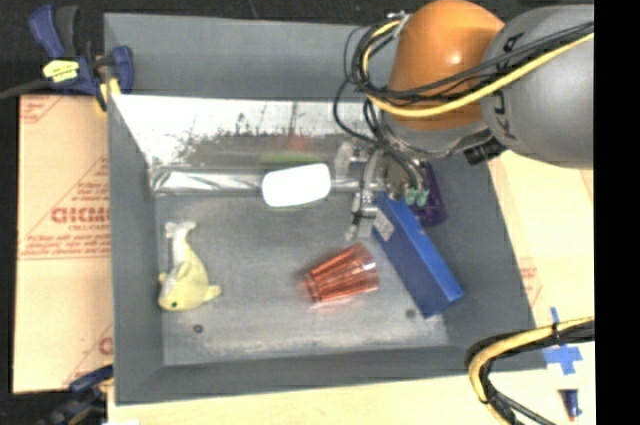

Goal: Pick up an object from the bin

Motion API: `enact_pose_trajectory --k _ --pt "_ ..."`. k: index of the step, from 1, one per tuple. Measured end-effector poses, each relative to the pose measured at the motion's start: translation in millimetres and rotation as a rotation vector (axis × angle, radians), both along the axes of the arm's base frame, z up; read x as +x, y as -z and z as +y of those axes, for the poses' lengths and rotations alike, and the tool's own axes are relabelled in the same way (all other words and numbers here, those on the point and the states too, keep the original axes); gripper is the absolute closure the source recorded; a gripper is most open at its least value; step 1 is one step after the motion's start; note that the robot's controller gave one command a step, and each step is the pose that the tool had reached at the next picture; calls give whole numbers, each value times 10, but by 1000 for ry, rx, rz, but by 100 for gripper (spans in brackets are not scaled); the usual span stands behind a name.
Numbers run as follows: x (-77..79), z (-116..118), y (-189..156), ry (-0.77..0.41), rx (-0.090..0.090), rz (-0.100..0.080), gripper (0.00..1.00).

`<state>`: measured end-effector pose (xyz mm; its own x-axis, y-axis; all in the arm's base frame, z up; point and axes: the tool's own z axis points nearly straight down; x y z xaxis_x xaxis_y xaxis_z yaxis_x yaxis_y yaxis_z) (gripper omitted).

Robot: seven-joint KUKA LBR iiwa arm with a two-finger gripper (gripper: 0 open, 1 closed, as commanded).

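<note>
My gripper [367, 198] hangs under the orange-covered wrist at the back right of the bin floor. Its lower end is just above the near top end of a long blue block [424, 258], which lies slanted toward the right front. A white oval piece [296, 185] lies immediately left of the gripper against the back wall. A red see-through ribbed cup [343, 275] lies on its side a little in front of the gripper. A small purple thing [428, 199] is partly hidden behind the gripper on its right.
A yellow toy fish with a white tail [186, 279] lies at the left front of the bin. The arm and its cables cover the bin's back right corner. Bare floor stretches between the fish and the cup.
</note>
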<state>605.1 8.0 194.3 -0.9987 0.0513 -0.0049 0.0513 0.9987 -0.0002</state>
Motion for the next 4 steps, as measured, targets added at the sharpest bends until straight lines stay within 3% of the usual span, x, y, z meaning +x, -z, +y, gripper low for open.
enact_pose_trajectory --k 1,2,3,4 --pt "-48 137 -244 71 1 -2 0" --pt "-582 93 378 69 0 -14 0" --pt "-646 -372 658 -7 -2 -20 0" --pt "-932 -217 1161 -139 -1 -10 0"
